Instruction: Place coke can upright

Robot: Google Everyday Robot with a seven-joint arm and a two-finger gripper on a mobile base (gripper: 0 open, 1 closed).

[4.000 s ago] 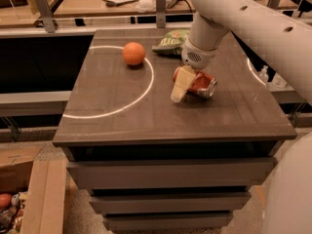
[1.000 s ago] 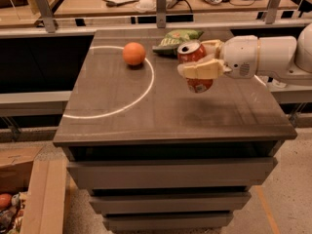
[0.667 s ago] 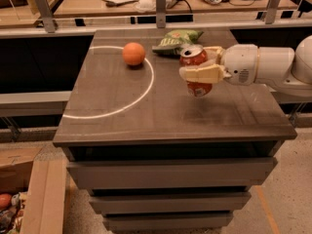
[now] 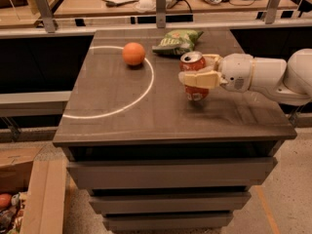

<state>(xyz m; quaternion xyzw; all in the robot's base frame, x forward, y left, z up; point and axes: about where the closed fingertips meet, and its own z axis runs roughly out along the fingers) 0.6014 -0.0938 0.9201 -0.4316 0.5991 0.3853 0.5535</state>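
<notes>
1. Coke can (image 4: 195, 86) is held roughly upright, silver top up, over the right half of the counter (image 4: 122, 123).
2. It is clamped by the gripper (image 4: 196, 68) between 2 tan fingers (image 4: 201, 78), 1 across its front and 1 behind.
3. Whether its base touches the counter cannot be told.
4. The arm (image 4: 263, 74) is stretched in from the right.
5. A chip bag (image 4: 176, 41) is seen near, behind the can; an orange (image 4: 133, 53) is set further left.

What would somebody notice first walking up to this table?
The white arm's gripper reaches in from the right, shut on a red coke can held roughly upright, right of centre on the table. Farther back, a bright orange sits to the left and a green chip bag lies near the far edge.
</notes>
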